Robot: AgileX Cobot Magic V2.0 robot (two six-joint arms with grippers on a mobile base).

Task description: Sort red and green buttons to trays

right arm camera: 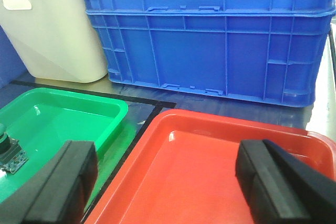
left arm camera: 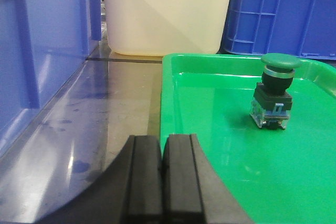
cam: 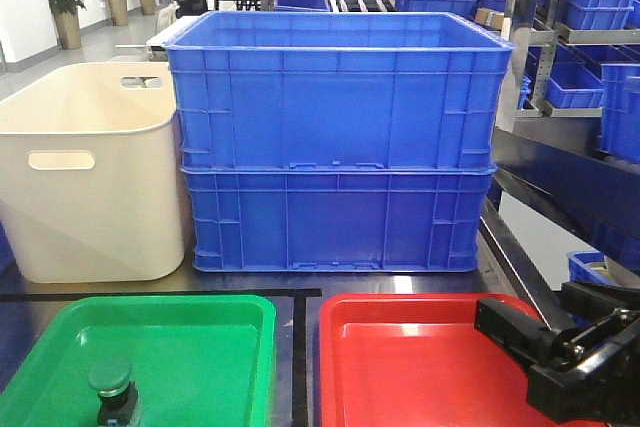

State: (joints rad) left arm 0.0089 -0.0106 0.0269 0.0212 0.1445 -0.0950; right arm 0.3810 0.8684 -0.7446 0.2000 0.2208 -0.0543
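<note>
green button sits in green tray; left hand closed, right hand open.

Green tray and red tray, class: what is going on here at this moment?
A two-armed robot is sorting buttons by colour. One green button already stands upright in the green tray. The red tray shows no button in these views. Neither hand holds anything: the left hand is shut at the green tray's edge, and the right hand hangs open over the red tray.
</note>
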